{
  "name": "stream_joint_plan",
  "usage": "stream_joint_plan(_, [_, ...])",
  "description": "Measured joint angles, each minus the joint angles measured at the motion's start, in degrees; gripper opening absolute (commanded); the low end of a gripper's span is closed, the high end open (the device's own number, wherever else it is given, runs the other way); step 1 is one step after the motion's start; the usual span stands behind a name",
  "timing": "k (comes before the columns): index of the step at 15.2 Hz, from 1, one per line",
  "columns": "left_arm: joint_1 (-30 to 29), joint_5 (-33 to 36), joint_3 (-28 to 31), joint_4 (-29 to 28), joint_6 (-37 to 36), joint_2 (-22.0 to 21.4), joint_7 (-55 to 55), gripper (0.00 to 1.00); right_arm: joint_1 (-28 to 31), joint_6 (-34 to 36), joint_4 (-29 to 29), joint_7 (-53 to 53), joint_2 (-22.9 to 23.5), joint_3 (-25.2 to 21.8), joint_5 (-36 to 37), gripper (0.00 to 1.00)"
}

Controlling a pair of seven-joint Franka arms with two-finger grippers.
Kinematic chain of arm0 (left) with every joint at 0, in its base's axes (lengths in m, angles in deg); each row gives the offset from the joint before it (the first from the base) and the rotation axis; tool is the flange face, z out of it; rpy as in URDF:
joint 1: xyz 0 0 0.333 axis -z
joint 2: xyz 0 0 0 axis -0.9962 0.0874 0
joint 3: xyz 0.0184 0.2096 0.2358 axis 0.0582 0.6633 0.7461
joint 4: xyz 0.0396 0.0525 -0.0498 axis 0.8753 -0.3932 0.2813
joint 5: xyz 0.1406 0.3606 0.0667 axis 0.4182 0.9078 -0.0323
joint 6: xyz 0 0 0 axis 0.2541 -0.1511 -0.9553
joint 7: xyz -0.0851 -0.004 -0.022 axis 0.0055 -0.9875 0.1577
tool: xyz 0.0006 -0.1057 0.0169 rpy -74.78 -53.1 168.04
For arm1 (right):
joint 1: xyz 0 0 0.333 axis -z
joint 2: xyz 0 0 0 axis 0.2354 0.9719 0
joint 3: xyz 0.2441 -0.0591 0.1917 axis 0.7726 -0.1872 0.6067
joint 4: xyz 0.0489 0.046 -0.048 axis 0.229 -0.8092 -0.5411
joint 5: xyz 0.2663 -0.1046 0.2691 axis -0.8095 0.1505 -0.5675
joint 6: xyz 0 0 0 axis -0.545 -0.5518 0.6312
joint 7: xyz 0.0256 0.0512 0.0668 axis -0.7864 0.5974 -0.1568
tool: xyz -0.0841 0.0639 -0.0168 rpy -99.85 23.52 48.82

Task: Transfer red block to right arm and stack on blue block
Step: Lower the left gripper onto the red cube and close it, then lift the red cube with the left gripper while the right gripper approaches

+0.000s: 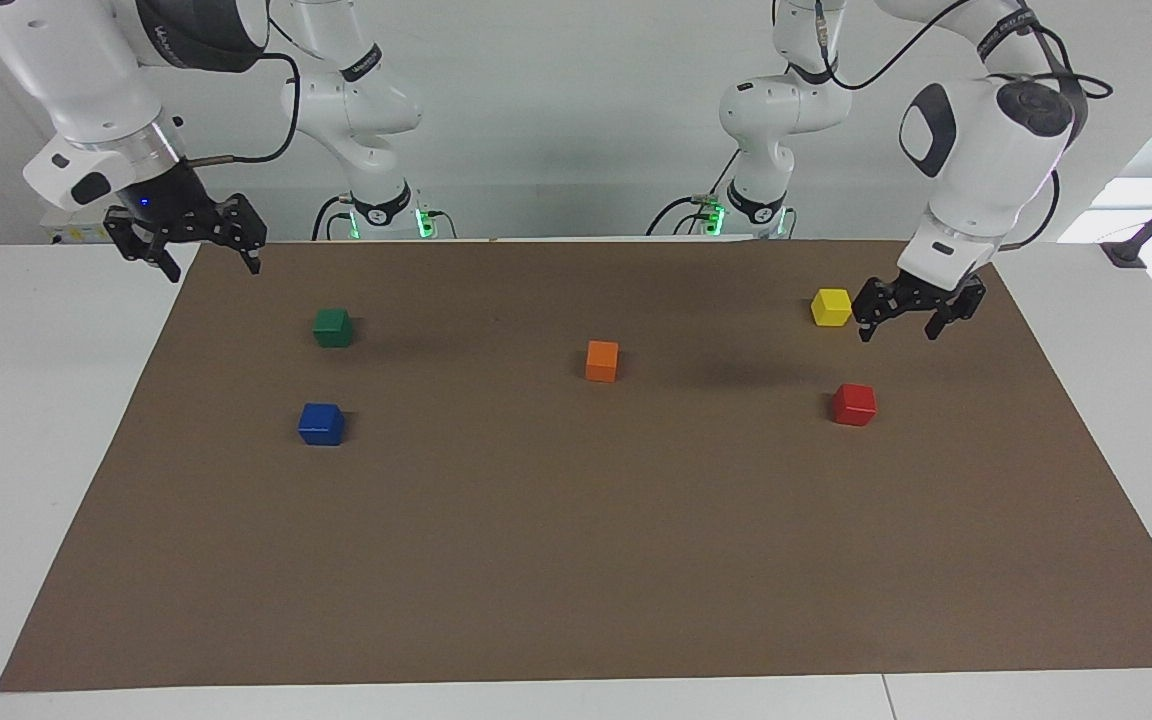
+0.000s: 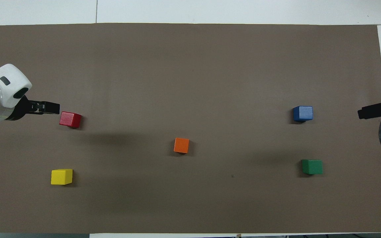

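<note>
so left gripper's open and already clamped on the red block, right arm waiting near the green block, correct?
Not clamped. The two views show the left gripper open in the air beside the red block, which sits untouched on the mat. The right gripper does wait, but nearer the blue block than the green block.

The left gripper (image 1: 899, 327) hangs open over the mat (image 1: 576, 560) beside the red block; the yellow block lies apart from it; the right gripper (image 1: 211, 263) waits open, well apart from the blue block (image 1: 321, 424).
</note>
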Motion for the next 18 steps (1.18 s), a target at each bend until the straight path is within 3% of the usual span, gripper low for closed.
stream_joint_plan(6, [-0.24,0.0,-0.14,-1.81,8.79,8.89,1.14,1.0,-0.02,-4.74,-8.24,-0.4,-0.62,0.1,-11.69,1.0])
stream_joint_plan(9, [-0.24,0.0,-0.13,-2.38,10.79,10.75,1.13,1.0,0.06,-8.42,-12.86,-3.07,-0.99,0.04,-22.06,1.0])
stream_joint_plan(16, [-0.26,0.03,-0.02,-4.37,12.34,12.9,1.13,1.0,6.85,-7.0,-24.2,-25.25,-0.87,-0.29,-49.89,1.0])
stream_joint_plan(17, [-0.27,0.03,-0.01,-4.74,12.54,13.01,1.13,0.98,6.81,-6.12,-24.74,-25.41,-0.65,-0.27,-53.05,1.0])
stream_joint_plan(18, [-0.29,0.03,-0.01,-5.0,12.76,13.18,1.13,0.85,6.72,-4.98,-24.98,-25.41,-0.3,-0.13,-56.25,1.0])
